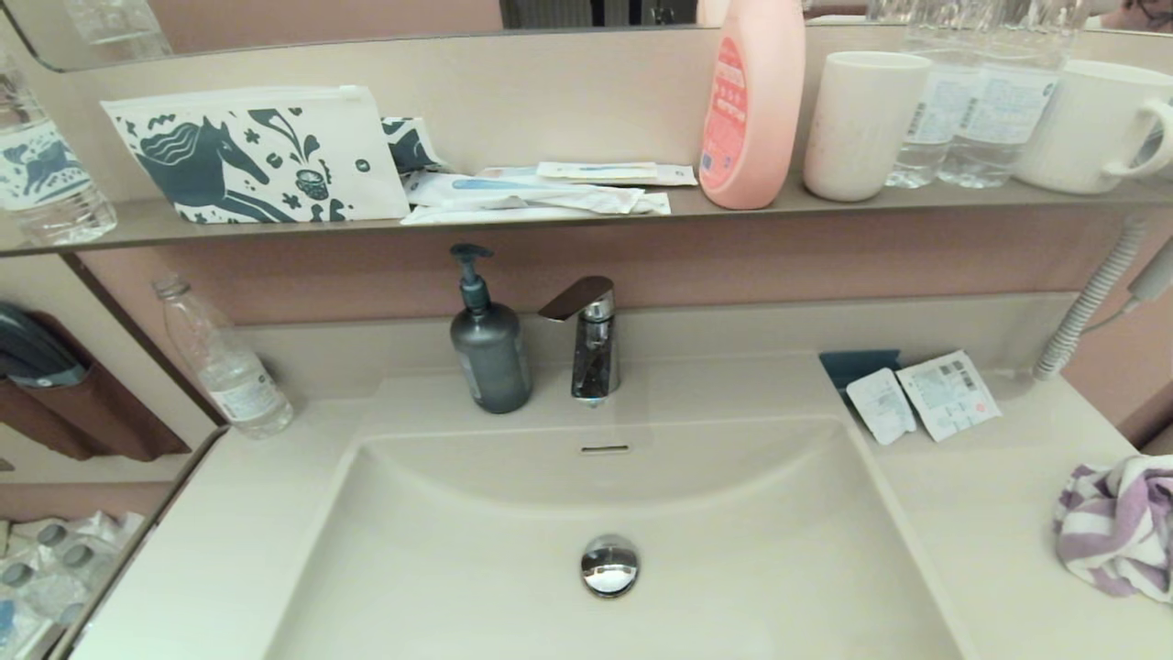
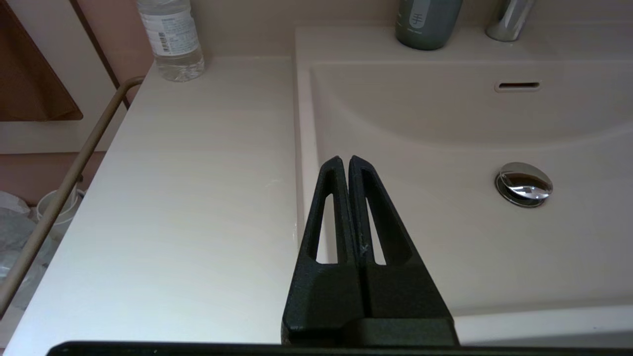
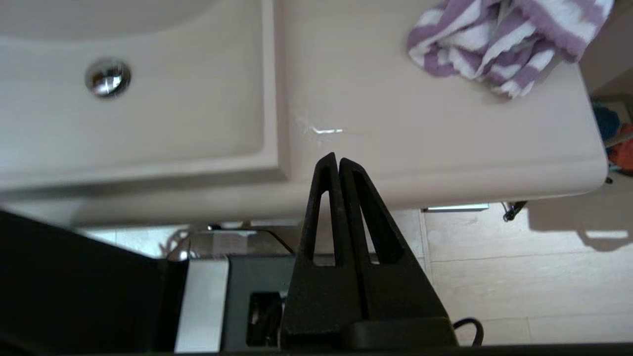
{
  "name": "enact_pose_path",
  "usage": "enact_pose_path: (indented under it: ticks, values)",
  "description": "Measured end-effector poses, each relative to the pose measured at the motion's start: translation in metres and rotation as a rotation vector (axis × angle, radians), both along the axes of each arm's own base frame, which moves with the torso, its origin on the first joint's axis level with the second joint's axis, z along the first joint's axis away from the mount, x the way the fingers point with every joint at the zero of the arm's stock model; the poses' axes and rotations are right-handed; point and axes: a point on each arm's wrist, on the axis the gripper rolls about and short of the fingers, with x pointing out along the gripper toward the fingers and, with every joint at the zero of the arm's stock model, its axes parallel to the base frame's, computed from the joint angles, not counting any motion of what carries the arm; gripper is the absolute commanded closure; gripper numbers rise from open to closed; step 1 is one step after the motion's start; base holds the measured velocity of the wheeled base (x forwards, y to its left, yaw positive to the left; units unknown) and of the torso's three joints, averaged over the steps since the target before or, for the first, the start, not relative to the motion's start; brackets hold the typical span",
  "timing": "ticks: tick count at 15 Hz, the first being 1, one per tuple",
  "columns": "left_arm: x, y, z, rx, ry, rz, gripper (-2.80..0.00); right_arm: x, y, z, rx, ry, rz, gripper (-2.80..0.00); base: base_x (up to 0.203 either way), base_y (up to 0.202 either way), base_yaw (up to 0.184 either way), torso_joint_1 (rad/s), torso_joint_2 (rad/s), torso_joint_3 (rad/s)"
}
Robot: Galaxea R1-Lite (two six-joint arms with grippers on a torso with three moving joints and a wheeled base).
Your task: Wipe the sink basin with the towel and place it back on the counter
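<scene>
The cream-beige sink basin (image 1: 476,550) fills the middle of the head view, with its chrome drain plug (image 1: 609,565) and overflow slot (image 1: 605,449). The purple and white striped towel (image 1: 1118,524) lies bunched on the counter (image 1: 971,513) at the far right edge. Neither gripper shows in the head view. In the left wrist view my left gripper (image 2: 344,159) is shut and empty over the basin's left rim. In the right wrist view my right gripper (image 3: 335,158) is shut and empty above the counter's front edge, well short of the towel (image 3: 494,44).
A grey soap dispenser (image 1: 488,344) and chrome faucet (image 1: 591,335) stand behind the basin. A clear bottle (image 1: 224,362) is at the back left, paper packets (image 1: 926,394) at the back right. The shelf (image 1: 550,220) holds a horse pouch, pink bottle and cups.
</scene>
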Motion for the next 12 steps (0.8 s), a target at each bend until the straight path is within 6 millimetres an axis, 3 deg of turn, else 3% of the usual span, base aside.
enact_pose_path:
  ticks: [3,5,10,12]
  values:
    - [0.0,0.0,0.0,0.0,0.0,0.0,0.0,-0.012,-0.004,-0.037,-0.02,-0.024,0.053,0.0,0.0,0.0,0.0,0.0,0.0,0.0]
    - [0.0,0.0,0.0,0.0,0.0,0.0,0.0,-0.006,-0.005,-0.063,-0.026,-0.064,0.059,0.0,0.0,0.0,0.0,0.0,0.0,0.0]
    - [0.0,0.0,0.0,0.0,0.0,0.0,0.0,0.04,-0.007,-0.129,-0.053,-0.204,-0.021,0.0,0.0,0.0,0.0,0.0,0.0,0.0]
    - [0.0,0.0,0.0,0.0,0.0,0.0,0.0,0.056,-0.008,-0.147,-0.057,-0.302,-0.04,0.0,0.0,0.0,0.0,0.0,0.0,0.0]
